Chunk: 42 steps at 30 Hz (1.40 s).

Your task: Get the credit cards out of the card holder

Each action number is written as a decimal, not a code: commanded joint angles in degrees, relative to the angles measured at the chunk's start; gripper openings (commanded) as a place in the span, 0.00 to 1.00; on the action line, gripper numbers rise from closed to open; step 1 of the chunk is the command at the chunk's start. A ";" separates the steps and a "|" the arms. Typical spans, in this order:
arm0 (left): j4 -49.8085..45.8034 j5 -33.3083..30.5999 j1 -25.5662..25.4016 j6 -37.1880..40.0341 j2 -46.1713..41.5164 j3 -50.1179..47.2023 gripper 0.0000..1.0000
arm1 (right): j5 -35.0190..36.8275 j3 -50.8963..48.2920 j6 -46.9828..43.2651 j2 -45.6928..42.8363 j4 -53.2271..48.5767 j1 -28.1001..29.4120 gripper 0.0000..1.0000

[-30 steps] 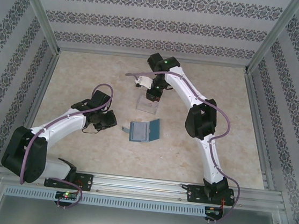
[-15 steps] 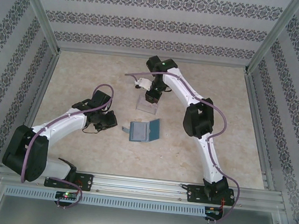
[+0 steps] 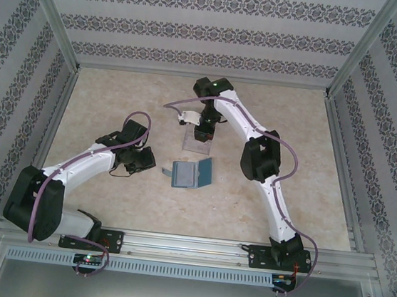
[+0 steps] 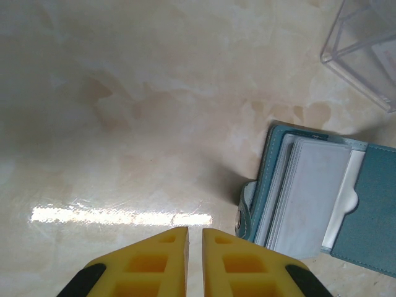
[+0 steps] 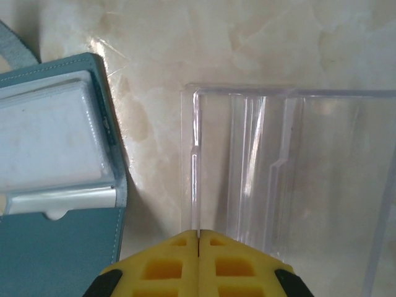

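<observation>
Teal and lying open like a book, the card holder [image 3: 191, 173] rests near the middle of the worktop [image 3: 110, 103], a little toward the near edge, with a clear plastic tray [image 5: 247, 142] just beyond it toward the far edge. Over the last second the tray has shifted slightly toward the holder, which has stayed put. The left arm has kept its pose as well, and the right arm alone has moved: its elbow has swung slightly inward and its wrist has settled a touch lower with the tray. The right tool [image 5: 198, 238] is fully closed, its yellow fingers pressed together with the tray's near wall between them, beside the holder's edge. The left tool [image 4: 195, 238] is almost closed, only a thin slit showing between its fingers, and it grips nothing; it hovers over bare worktop just to the left of the holder. The credit cards [image 4: 309, 185] show as a pale stack tucked in the holder's inner pocket, so the extraction looks unfinished. The tray holds no card yet. The small adjustment of the right arm seems to be a pull on the tray and not on the cards, so a tool would have to open and come down onto the stack's exposed edge.
</observation>
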 commanded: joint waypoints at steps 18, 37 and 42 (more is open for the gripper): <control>0.62 -0.14 0.83 0.46 -0.34 0.56 0.14 | -1.64 2.94 -3.88 2.63 -3.29 1.90 0.18; -0.36 2.87 0.41 2.34 1.80 5.16 0.16 | 4.52 -6.25 6.76 -12.04 8.94 1.71 0.31; 1.01 4.23 -0.91 1.70 3.37 6.30 0.16 | 4.36 -18.58 21.99 -19.21 22.63 1.80 0.32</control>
